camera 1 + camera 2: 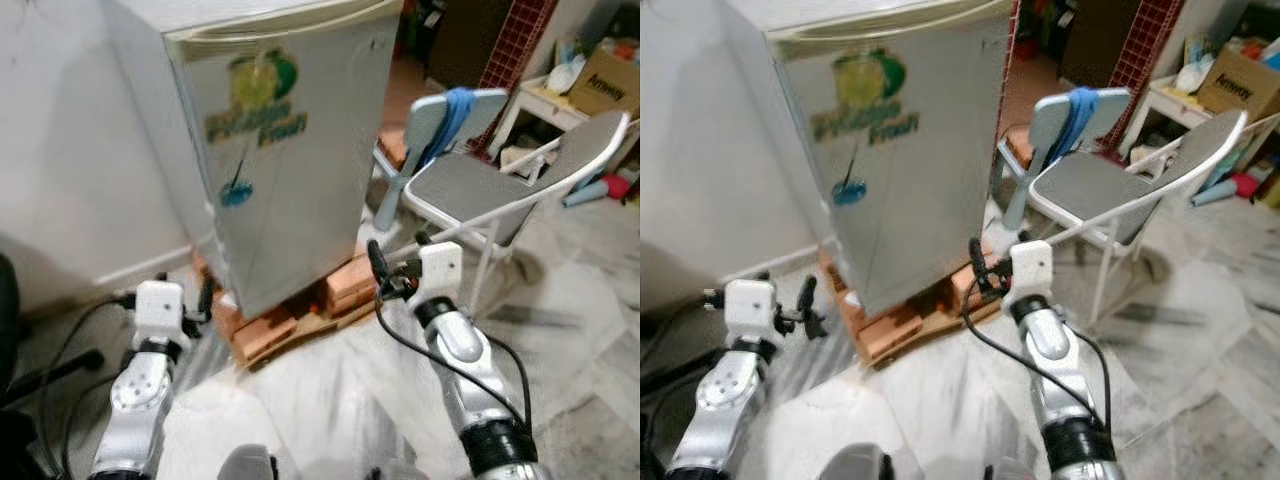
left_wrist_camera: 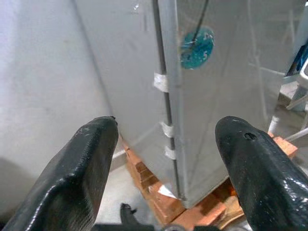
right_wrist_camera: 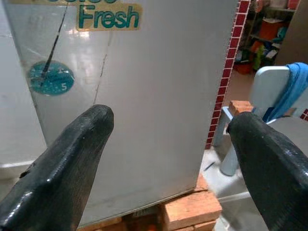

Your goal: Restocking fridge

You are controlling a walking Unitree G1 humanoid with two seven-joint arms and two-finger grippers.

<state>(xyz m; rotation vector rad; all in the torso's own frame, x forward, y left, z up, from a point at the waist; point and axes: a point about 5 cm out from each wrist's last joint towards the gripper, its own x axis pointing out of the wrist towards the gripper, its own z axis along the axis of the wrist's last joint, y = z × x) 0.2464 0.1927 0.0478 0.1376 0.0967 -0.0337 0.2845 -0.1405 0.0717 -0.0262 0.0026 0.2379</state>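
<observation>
Floor [image 1: 600, 330]: pale marbled tile, glossy, with blurred reflections.

Directly on the floor:
- Bricks [image 1: 262, 335], orange-red, laid in a low base; more show at the right front corner [image 3: 188, 208].
- Wooden board [image 1: 320, 322], lying among the bricks at the front.
- Fridge [image 1: 290, 150], silver, door closed, standing on the bricks, against a white wall [image 1: 70, 150]. Door bears a green-and-yellow "Fresh" sticker [image 1: 258, 110] and a round teal sticker [image 1: 236, 193].
- Folding chair [image 1: 500, 190], grey seat, white frame, legs on the floor just right of the fridge.
- Small pale blue chair [image 1: 425, 130], blue cloth [image 1: 455, 110] draped over its back, behind the folding chair.
</observation>
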